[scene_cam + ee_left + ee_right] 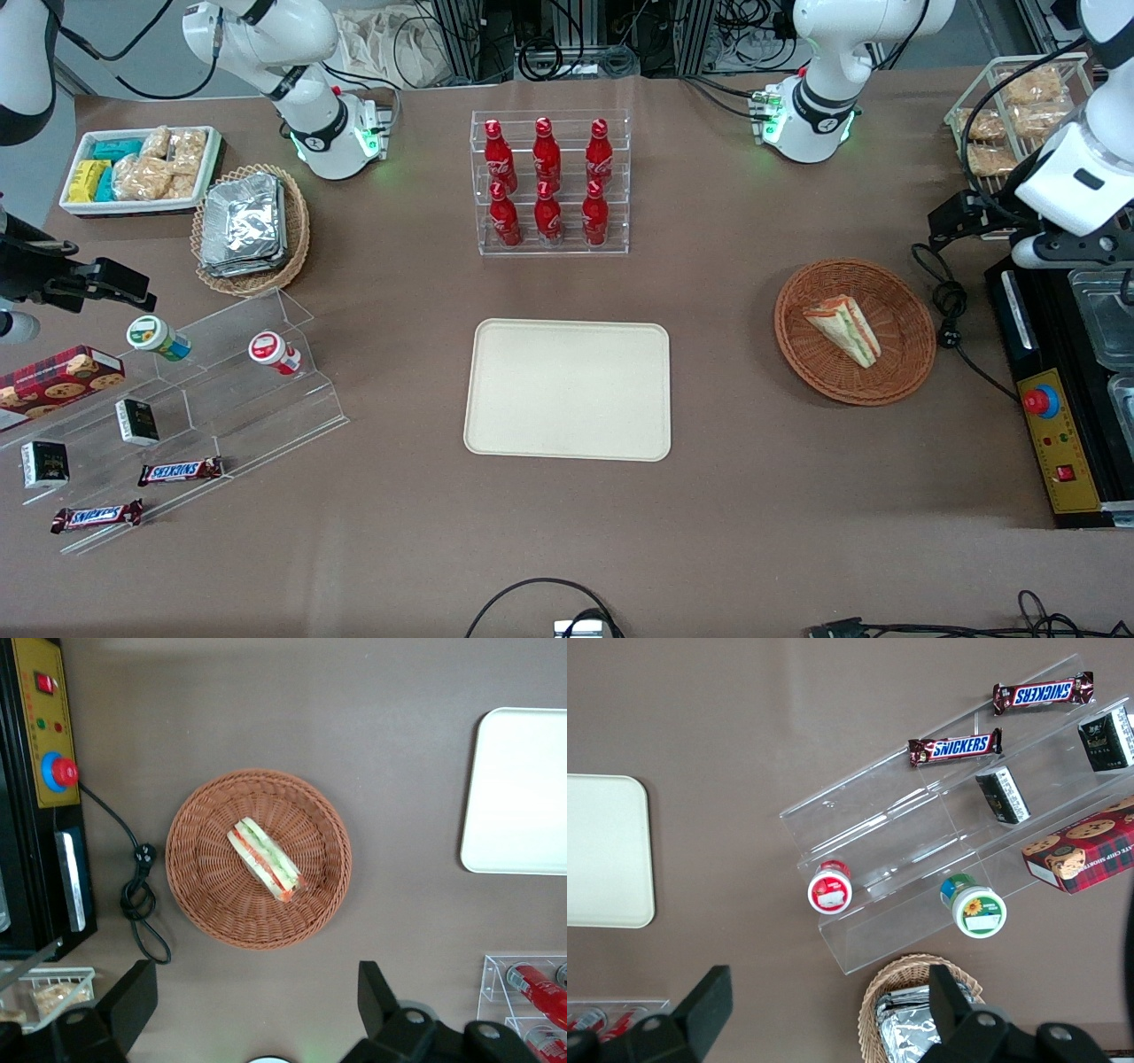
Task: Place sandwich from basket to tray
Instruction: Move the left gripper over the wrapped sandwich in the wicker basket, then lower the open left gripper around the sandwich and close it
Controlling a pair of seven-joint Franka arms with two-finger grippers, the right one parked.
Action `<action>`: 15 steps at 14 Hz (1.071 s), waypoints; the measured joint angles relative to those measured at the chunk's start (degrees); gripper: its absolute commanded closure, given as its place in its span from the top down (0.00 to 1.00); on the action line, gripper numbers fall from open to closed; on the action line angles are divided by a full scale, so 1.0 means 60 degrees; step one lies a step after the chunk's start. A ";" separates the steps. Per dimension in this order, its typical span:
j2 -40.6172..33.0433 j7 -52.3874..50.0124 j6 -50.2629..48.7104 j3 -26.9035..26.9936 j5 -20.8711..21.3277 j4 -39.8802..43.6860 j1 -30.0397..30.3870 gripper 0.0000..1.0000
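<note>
- The sandwich [842, 330] lies on its side in the middle of the reddish-brown wicker basket [904, 301], which sits on the brown worktop [753, 496] toward the working arm's end.
- The tool [257, 1010] hangs high above the worktop, released, its two dark fingers [376, 992] spread wide with nothing between them; it touches neither sandwich nor basket.
- In the left wrist view the sandwich appears ahead of the gap between the fingers, so the tool is judged to need a short forward shift as well as a long drop before it can close.
- The wedge's long axis runs diagonally to the line joining the fingers, with the layered filling edge facing up; a wrist turn will probably be needed so the fingers close across the narrow bread faces.
- The cream tray [567, 388] lies flat and bare at the worktop's centre, well apart from the basket toward the parked arm's end.
- The task is judged barely begun: the sandwich is not yet gripped.
</note>
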 measured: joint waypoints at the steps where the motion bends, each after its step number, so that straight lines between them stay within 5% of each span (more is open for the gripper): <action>1: 0.0023 -0.0273 0.0119 0.0006 0.0002 -0.0228 0.0000 1.00; 15: -0.0609 -0.5185 0.6277 -0.0037 0.0005 -0.6063 -0.0079 1.00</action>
